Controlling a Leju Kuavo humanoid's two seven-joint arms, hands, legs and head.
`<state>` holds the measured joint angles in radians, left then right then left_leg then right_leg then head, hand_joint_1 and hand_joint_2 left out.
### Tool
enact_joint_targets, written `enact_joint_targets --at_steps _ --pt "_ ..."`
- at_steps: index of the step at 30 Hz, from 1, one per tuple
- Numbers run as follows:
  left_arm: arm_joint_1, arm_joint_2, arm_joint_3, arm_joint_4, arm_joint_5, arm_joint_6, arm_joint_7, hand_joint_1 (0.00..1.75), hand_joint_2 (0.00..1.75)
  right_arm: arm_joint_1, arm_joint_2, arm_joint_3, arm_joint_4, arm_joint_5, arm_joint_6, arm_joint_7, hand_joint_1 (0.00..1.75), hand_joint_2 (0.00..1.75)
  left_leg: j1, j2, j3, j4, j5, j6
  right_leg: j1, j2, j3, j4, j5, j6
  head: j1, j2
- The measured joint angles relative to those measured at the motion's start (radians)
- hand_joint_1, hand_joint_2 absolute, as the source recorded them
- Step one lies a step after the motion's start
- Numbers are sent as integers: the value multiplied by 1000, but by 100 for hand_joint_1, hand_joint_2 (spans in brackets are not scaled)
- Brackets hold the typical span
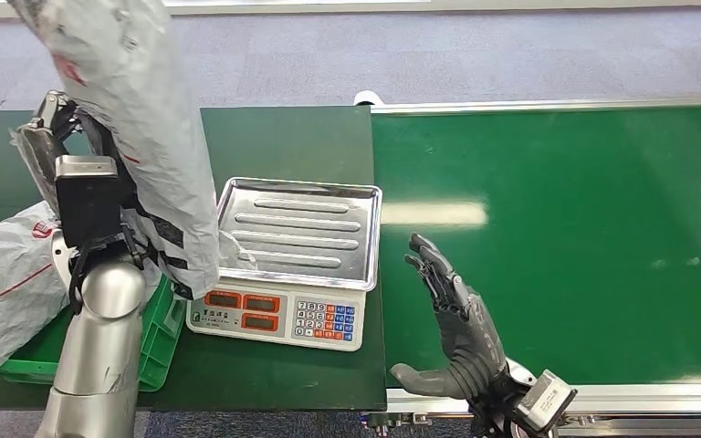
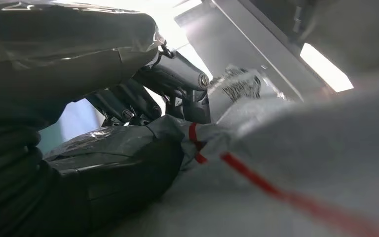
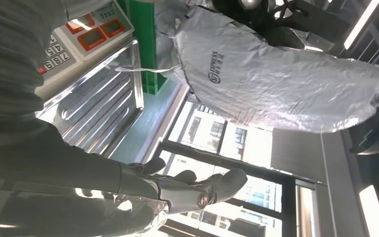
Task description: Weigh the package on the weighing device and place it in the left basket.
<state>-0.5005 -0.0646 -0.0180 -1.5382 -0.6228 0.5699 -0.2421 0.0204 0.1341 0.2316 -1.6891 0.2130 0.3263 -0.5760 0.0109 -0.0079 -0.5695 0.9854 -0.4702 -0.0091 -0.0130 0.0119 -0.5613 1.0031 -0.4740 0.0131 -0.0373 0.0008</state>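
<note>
Overhead first, head view: my left hand (image 1: 55,137) grips a grey plastic package (image 1: 137,119) and holds it raised at about 10 o'clock in the frame, above the table (image 1: 283,137). The package's lower edge hangs just over the left rim of the scale (image 1: 283,265), whose steel tray lies bare. A green basket (image 1: 160,338) sits at 8 o'clock, touching the scale's left side, with a second grey bag (image 1: 5,283) resting in it. My right hand (image 1: 456,319) stands at 5 o'clock over the green conveyor belt (image 1: 557,237), fingers spread, holding nothing.

Left wrist view: the dark fingers (image 2: 177,79) are curled tight onto the package's (image 2: 301,163) crumpled film; a red stripe crosses it.

Right wrist view: the right hand's fingers (image 3: 197,187) are extended and apart, empty. The package (image 3: 276,74) hangs in the air beyond the scale's tray (image 3: 98,103), and the keypad (image 3: 54,54) shows.
</note>
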Motion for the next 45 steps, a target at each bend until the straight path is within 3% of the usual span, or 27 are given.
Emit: enact_joint_targets --at_steps 4,9,13,16,23,45 --pt "-5 34 78 54 -120 38 69 175 175 21 0 -7 0 5 -9 1 0 175 0 1 0 0 0 0 0 1 0 0 0 0 0 0" --pt "2 57 140 70 -127 106 28 175 175 33 -1 -8 0 2 -15 3 0 175 0 3 0 0 0 0 0 2 0 0 0 0 0 0" --pt "46 98 302 33 -51 118 -56 175 175 44 -7 -15 9 -14 -22 -3 0 175 0 2 0 0 0 0 0 1 0 0 -1 0 0 0" --pt "62 119 341 26 -54 112 -34 175 175 44 -10 -16 15 -18 -26 -4 0 175 0 2 0 0 0 0 0 1 0 0 -1 0 0 0" --pt "81 144 375 35 -59 114 -28 175 175 45 -16 -18 25 -28 -33 -2 0 175 0 2 0 0 0 0 0 1 0 0 -1 0 0 0" --pt "83 145 407 35 -38 121 -48 175 175 46 -23 -19 41 -35 -35 -5 0 175 0 1 0 0 0 0 0 1 0 0 -1 0 0 0"
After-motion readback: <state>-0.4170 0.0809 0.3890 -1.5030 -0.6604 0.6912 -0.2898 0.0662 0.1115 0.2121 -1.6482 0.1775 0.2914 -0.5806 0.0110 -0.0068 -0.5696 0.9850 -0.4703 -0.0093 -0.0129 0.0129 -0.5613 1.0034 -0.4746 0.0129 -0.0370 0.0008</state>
